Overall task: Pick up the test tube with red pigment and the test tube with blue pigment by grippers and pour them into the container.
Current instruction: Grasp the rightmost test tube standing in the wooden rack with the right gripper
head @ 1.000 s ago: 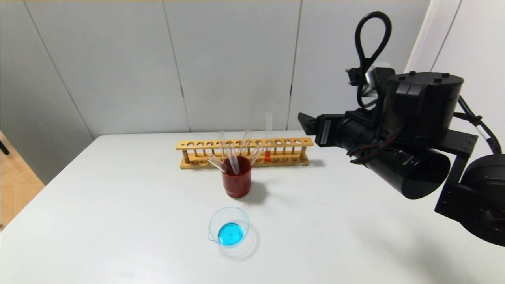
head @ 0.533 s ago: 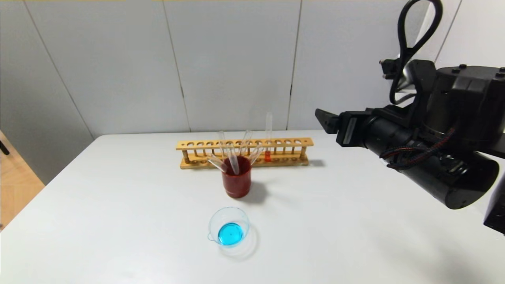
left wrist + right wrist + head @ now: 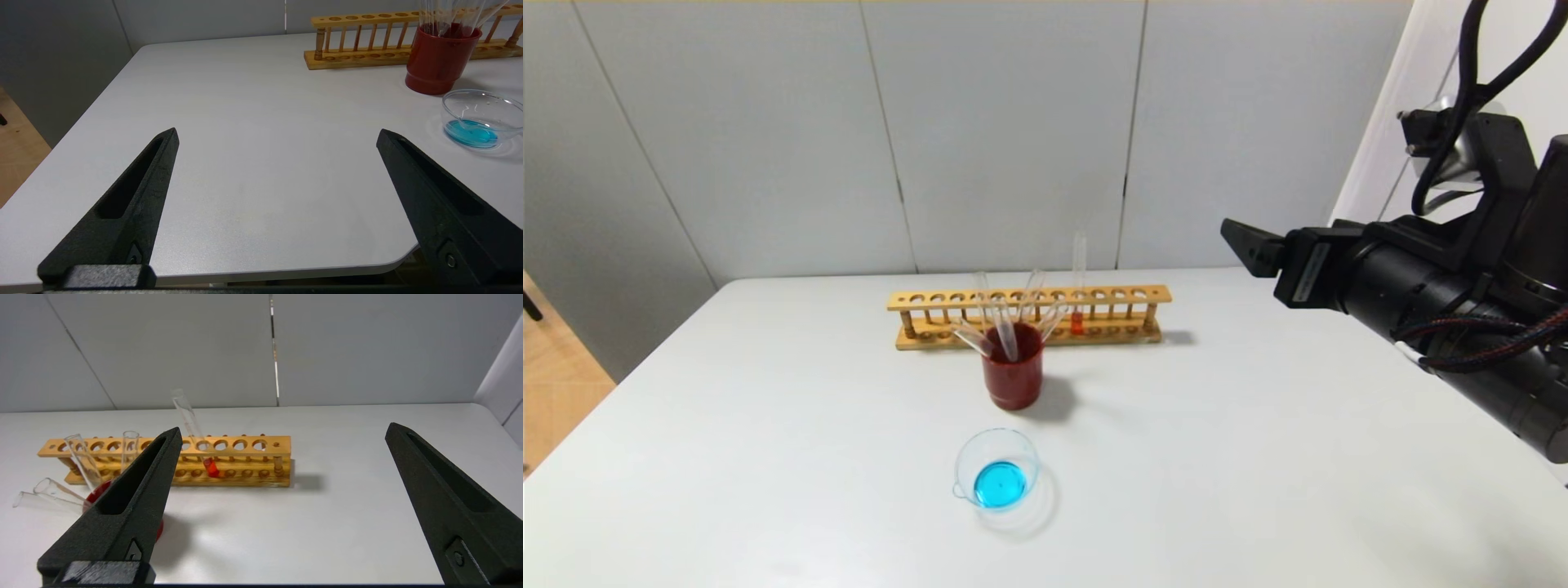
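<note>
Your right arm has swung back from over the table [image 3: 768,425] toward its right edge, so the right gripper [image 3: 282,433], fingers spread wide and holding nothing, now hangs raised and well apart from the wooden rack [image 3: 1029,317]. That looks like a retreat, not an approach.

Your left gripper [image 3: 278,136] waits near the front left corner, fingers spread and empty too.

The dark red cup [image 3: 1013,367] mid-table holds only clear tubes. In front of it the container [image 3: 998,470] already holds blue liquid.

The test tube with red pigment [image 3: 1078,282] stands unpoured in the rack near the back edge; you need to return for it.
</note>
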